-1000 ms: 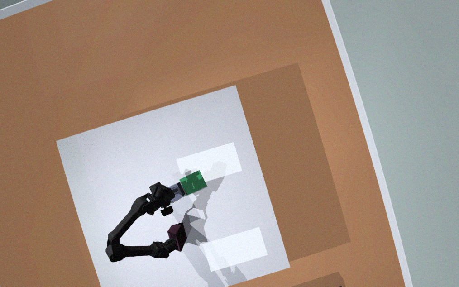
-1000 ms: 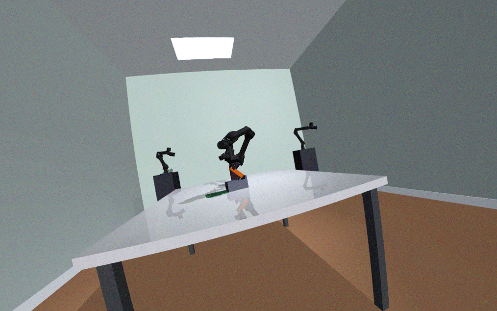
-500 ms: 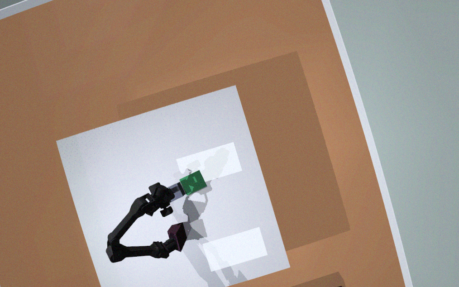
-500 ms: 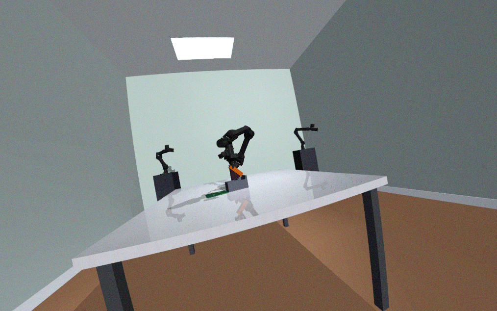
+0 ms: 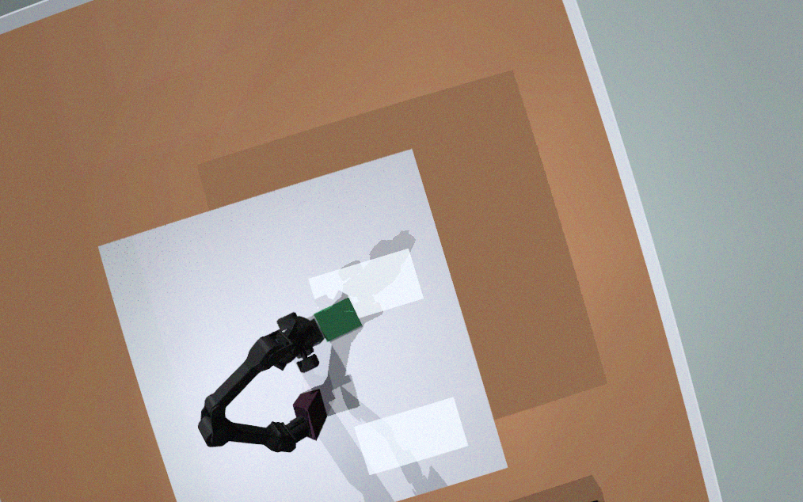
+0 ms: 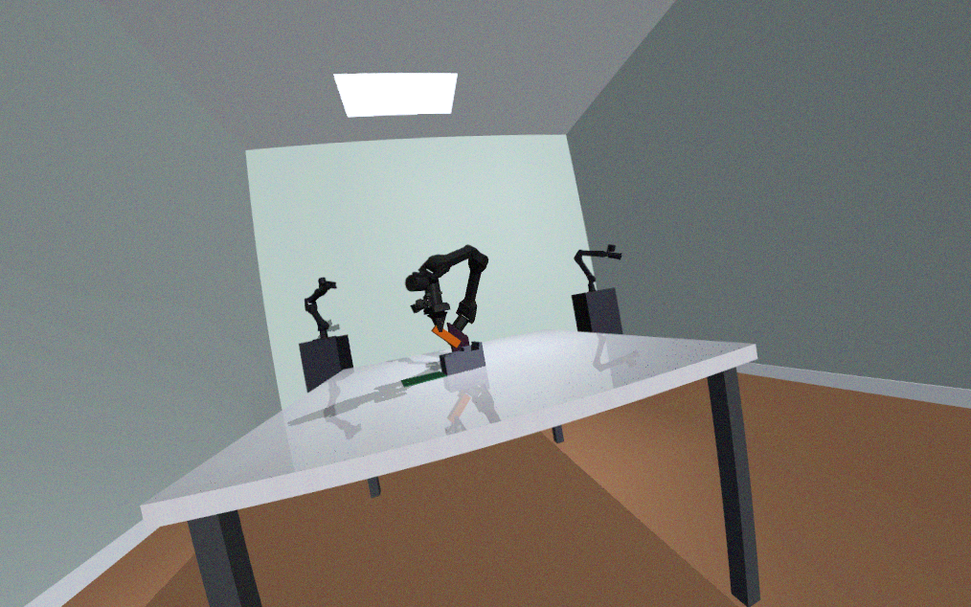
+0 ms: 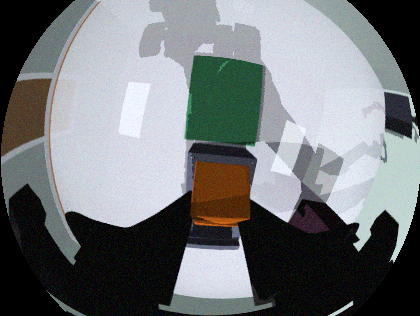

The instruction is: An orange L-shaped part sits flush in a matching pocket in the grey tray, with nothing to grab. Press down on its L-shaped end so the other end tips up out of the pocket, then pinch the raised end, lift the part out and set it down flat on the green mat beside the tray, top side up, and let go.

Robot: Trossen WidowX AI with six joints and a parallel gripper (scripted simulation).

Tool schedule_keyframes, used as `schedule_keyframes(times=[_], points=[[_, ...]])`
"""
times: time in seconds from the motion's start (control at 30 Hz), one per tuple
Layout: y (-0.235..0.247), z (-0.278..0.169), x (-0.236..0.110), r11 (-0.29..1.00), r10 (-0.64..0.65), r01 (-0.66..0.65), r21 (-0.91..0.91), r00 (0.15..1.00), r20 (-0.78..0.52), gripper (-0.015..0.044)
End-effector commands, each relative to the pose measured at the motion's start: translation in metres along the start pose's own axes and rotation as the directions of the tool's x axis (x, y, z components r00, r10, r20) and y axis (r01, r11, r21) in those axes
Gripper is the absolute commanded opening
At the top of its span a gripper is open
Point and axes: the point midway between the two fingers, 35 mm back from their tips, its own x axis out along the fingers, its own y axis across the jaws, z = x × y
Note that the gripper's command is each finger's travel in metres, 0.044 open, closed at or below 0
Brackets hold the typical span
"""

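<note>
My gripper [image 6: 440, 327] [image 7: 215, 198] is shut on the raised end of the orange part [image 6: 447, 337] [image 7: 221, 182]. The part is held tilted above the grey tray [image 6: 463, 362] [image 7: 220, 148], its lower end sloping down close to the tray top in the exterior view. Whether that end touches the tray cannot be told. The green mat [image 5: 338, 319] [image 6: 422, 379] [image 7: 225, 100] lies flat beside the tray, with nothing on it. In the top view the arm hides the part and most of the tray. The L shape is not visible in these views.
The arm's dark purple base block [image 5: 310, 412] [image 7: 310, 218] stands to the side of the tray. The white table [image 5: 195, 295] [image 6: 343, 443] carries them. Two other small arms stand on dark pedestals [image 6: 321, 363] [image 6: 598, 310] at the table's far edges.
</note>
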Motion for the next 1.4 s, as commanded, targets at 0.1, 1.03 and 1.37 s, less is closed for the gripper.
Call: schedule_keyframes(times=[0.1, 1.03, 1.37], points=[[-0.003, 0.032, 0.0, 1.0, -0.001, 0.001, -0.003, 1.0, 0.002, 0.0], [-0.012, 0.108, 0.006, 1.0, -0.001, 0.001, -0.004, 1.0, 0.006, 0.0], [-0.012, 0.108, 0.021, 1.0, -0.001, 0.001, -0.004, 1.0, 0.006, 0.0]])
